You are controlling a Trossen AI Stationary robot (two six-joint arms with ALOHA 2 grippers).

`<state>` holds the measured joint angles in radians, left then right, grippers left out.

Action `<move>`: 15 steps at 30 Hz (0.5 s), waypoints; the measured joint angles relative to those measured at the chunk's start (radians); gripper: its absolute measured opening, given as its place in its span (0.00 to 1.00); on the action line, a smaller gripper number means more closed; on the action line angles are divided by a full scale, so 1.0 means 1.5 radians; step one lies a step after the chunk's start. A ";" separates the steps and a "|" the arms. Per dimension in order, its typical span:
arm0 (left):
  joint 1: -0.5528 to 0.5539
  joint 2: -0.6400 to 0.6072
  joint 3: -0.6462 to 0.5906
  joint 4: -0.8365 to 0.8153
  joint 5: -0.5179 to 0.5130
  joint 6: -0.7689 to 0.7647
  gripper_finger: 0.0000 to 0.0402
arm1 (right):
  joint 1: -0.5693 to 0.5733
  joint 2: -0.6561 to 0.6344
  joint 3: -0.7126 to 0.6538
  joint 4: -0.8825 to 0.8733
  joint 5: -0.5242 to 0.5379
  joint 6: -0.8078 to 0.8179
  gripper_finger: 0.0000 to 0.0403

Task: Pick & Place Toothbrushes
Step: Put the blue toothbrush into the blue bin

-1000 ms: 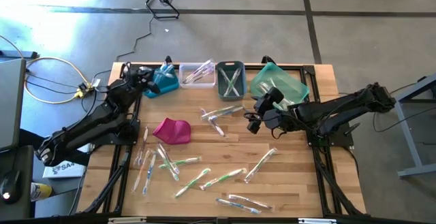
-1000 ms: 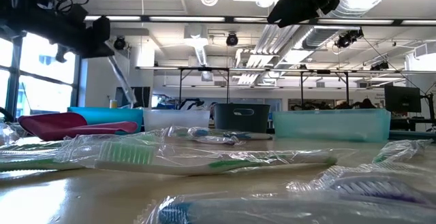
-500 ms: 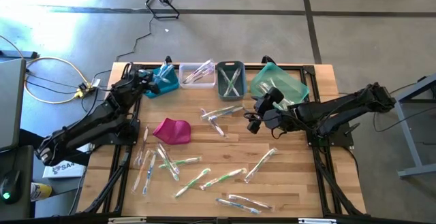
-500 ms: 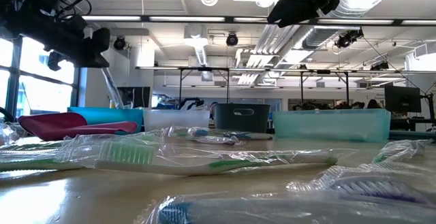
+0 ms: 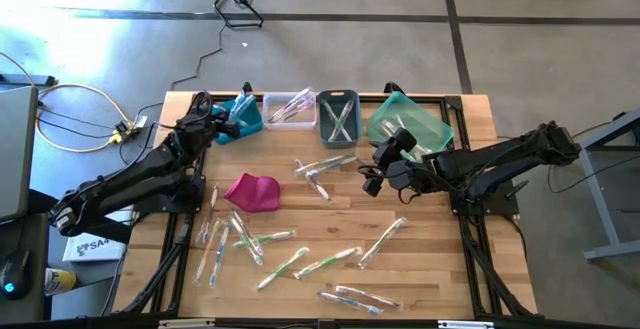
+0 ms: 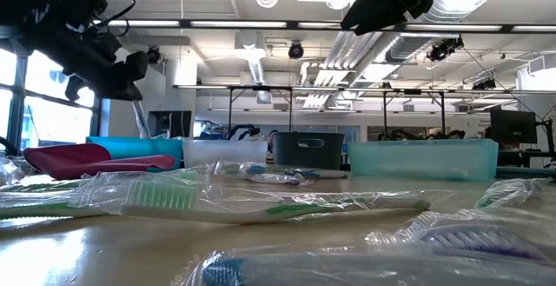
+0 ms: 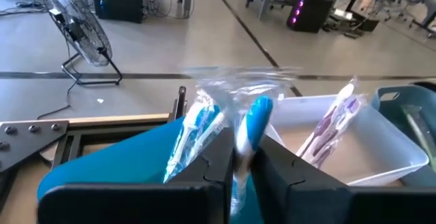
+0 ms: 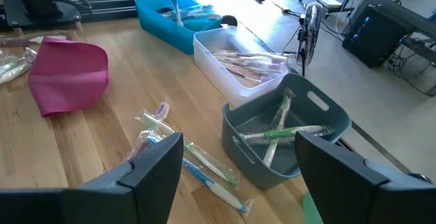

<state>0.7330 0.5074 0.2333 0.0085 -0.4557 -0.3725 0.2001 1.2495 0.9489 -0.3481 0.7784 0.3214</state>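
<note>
My left gripper (image 5: 222,119) is at the blue bin (image 5: 240,121) on the table's far left, shut on a wrapped blue toothbrush (image 7: 253,118). In the low view this gripper (image 6: 104,56) hangs above the bin. More wrapped toothbrushes (image 7: 194,132) lie in the blue bin. Others lie in the clear bin (image 5: 290,109) and the grey bin (image 5: 338,116). Several toothbrushes (image 5: 300,259) lie loose on the table's near half. My right gripper (image 5: 375,174) hovers open above the table's middle, with nothing between its fingers (image 8: 157,163). My left gripper pinches the blue toothbrush between its two fingers (image 7: 216,157), on the handle (image 7: 240,161) below the head. It comes from the table's near left, slanting a little down. The brush's head (image 7: 257,112) and crinkled wrapper stick up past the fingers, over the blue bin; the lower end is hidden.
A teal bin (image 5: 408,124) stands at the far right of the row. A magenta pouch (image 5: 252,191) lies left of the middle. A pair of wrapped brushes (image 8: 194,159) lies below my right gripper. Bare wood lies on the table's right side.
My left gripper has sunk toward the blue bin and tipped its fingers downward, carrying the blue toothbrush with it. My right arm has kept still.
</note>
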 joint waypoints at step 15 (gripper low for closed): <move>0.000 0.009 0.000 -0.001 -0.030 0.001 0.24 | 0.000 0.000 0.000 0.000 0.000 0.000 0.68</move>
<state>0.7330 0.5217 0.2333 0.0066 -0.5007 -0.3706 0.1997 1.2499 0.9489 -0.3481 0.7784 0.3214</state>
